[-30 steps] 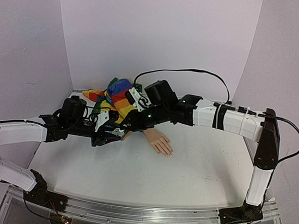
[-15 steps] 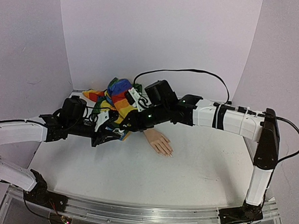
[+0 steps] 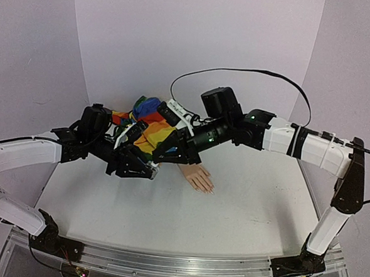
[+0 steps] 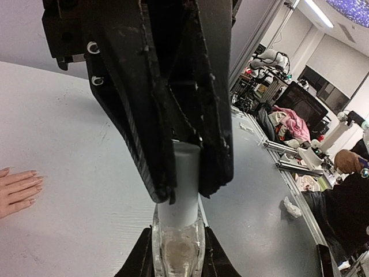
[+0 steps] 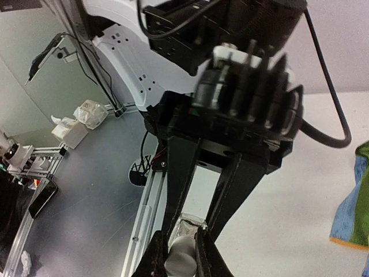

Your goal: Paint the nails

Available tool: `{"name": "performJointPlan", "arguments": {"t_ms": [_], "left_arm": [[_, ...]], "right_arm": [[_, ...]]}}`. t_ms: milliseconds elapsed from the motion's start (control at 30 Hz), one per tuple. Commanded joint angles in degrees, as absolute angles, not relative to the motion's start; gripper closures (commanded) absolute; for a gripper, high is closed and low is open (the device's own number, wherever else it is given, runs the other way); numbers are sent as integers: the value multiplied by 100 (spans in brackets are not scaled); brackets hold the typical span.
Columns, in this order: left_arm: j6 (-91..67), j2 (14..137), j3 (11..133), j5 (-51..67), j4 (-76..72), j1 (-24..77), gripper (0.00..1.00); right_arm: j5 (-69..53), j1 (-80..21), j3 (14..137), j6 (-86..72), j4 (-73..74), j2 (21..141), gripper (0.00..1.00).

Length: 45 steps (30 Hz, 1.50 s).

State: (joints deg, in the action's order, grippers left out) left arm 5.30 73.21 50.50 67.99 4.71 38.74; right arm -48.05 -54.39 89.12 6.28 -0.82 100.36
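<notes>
The peach mannequin hand (image 3: pixel 196 175) lies palm down on the table, its rainbow-striped sleeve (image 3: pixel 149 120) behind it. Its pale nails (image 3: pixel 208 189) point to the front right and also show in the left wrist view (image 4: pixel 36 180). My left gripper (image 3: pixel 142 168) (image 4: pixel 177 251) is shut on the small clear bottle (image 4: pixel 176 257) (image 5: pixel 191 226). My right gripper (image 3: pixel 163 154) (image 5: pixel 181 254) meets it head on, shut on the bottle's white cap (image 4: pixel 183 179) (image 5: pixel 182 262). The cap sits on the bottle. Both grippers hang just left of the hand, above the table.
The white table (image 3: pixel 186 220) has lilac walls at the back and sides. The right arm's black cable (image 3: pixel 239 71) arcs over the back. The sleeve bunches up behind both wrists. Beyond the table's edge the wrist views show lab benches and clutter (image 4: pixel 300 109).
Both arms have risen and swung; the right arm's elbow is further right, and its cable is higher and further right. The two grippers stay joined on the bottle and cap, shifted slightly.
</notes>
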Motion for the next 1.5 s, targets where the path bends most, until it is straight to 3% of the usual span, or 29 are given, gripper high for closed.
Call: {"name": "performJointPlan", "arguments": {"t_ms": [0, 67, 100, 167, 267, 400, 533, 600, 800, 1033, 1467], "left_arm": [[81, 7000, 5446, 7208, -287, 3911, 100], [238, 6724, 5273, 6089, -290, 3923, 100], [341, 6634, 5187, 5427, -287, 3951, 100], [516, 6478, 5050, 3724, -290, 4027, 100], [703, 6405, 4917, 2021, -286, 4185, 100], [320, 6616, 4977, 163, -290, 4395, 100], [-174, 6914, 5129, -524, -293, 4439, 100], [-379, 7073, 5242, -976, -290, 4488, 100], [-624, 7382, 5474, -1596, -289, 4658, 100], [-722, 7587, 5587, -1608, -295, 4925, 100], [-890, 7777, 5772, -1380, -295, 5093, 100]], "right_arm": [[-5130, -5290, 8926, 1370, 363, 10247, 100], [-4874, -5233, 8962, 1230, 341, 10264, 100], [-4610, -5212, 8990, 1116, 327, 10265, 93], [-3959, -5197, 9075, 770, 257, 10301, 63], [-2771, -5184, 9314, 172, 255, 10418, 38], [-1282, -5185, 9551, -1387, -25, 10494, 26], [-1278, -5185, 9685, -2162, -380, 10492, 13], [-1349, -5178, 9502, -2362, -780, 10377, 2], [-1358, -5141, 9266, -3256, -1448, 10500, 2], [-940, -5154, 9657, -3392, -1525, 10844, 14], [-1088, -5153, 9941, -3455, -1503, 11243, 48]]}}
